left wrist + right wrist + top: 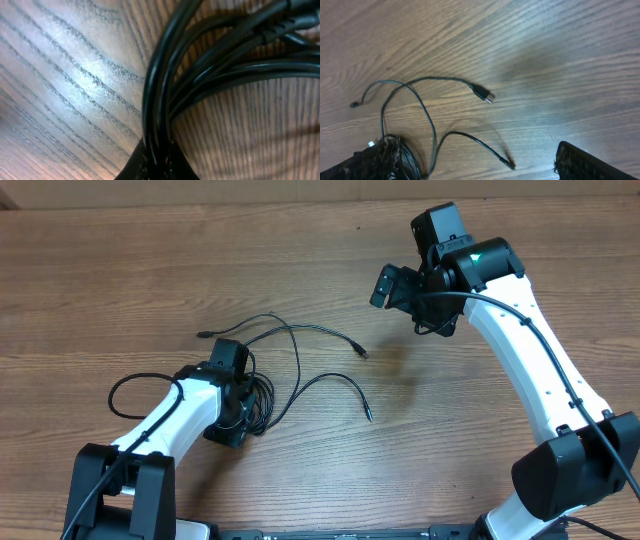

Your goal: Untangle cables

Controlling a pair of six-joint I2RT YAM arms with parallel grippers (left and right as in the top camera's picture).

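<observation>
Wooden surface | my left claw clamped on cables, near-left bundle | right claw apart, empty, far right | plug ends splayed; core looks tangled, most left.

I see glossy black cables on a brown table streaked with darker grain, a white, black-jointed left arm and right arm, and a green light at two o'clock.

Cables on table, partly under left arm
</observation>
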